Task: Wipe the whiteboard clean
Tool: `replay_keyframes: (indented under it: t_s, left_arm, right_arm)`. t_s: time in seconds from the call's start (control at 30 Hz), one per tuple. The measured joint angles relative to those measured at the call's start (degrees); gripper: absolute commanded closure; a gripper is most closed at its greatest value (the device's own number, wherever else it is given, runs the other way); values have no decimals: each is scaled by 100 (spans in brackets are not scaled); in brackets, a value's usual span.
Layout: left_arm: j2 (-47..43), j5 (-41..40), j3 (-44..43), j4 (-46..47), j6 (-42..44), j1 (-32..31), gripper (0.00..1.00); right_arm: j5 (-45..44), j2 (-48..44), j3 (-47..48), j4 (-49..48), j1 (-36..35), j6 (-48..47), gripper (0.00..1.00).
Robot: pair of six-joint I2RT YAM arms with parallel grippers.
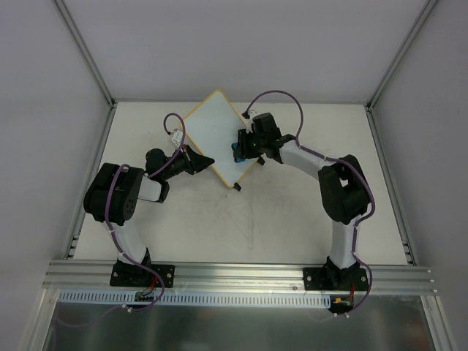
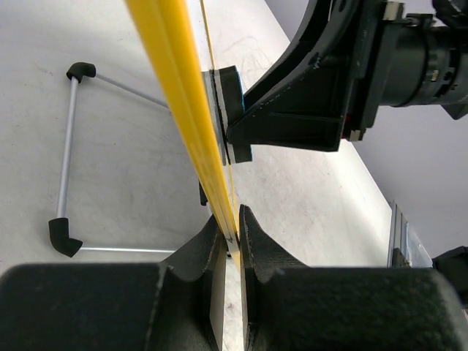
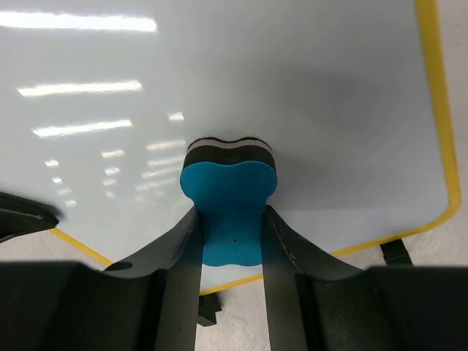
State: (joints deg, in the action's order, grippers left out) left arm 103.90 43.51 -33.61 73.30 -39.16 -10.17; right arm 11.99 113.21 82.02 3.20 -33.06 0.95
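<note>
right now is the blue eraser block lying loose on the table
No, the right gripper clamps the blue foam eraser block against the glossy white yellow-rimmed whiteboard.

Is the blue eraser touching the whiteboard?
Touching. Left wrist view, edge-on, shows the eraser flush against the whiteboard with no gap, held by the right tool.

whiteboard (image 1: 218, 131) | look: glossy white face catching lamp glare, yellow rim, rounded corners | pose: turned cornerwise in the top view | place: near rim edge pinched between the fingers of my left pincer (image 2: 238, 219); face straight ahead of my right pincer (image 3: 232, 219), touching the blue eraser (image 3: 228, 191) I hold there
</note>
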Motion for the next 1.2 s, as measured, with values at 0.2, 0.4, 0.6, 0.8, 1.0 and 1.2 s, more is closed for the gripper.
replay_keyframes:
  t_s: [0.2, 0.4, 0.6, 0.8, 1.0, 1.2]
  left_arm:
    - [0, 37, 0, 17, 9, -2, 100]
    - [0, 201, -87, 37, 142, -35, 100]
    - [55, 374, -168, 31, 197, -22, 100]
    - [378, 800, -535, 35, 59, 79, 100]
    - [632, 1097, -769, 15, -170, 177, 100]
    - [634, 1167, -774, 15, -192, 199, 93]
  right_arm:
    - [-114, -164, -472, -136, 223, 103, 100]
    - [-372, -1021, -1311, 20, 205, 111, 100]
    - [-562, -2590, -2245, 90, 199, 109, 100]
    - [-881, -3432, -2848, 533, 199, 120, 100]
    - [-1443, -3541, -3410, 1104, 199, 162, 100]
    - [-1794, -3591, -3663, 1322, 199, 205, 100]
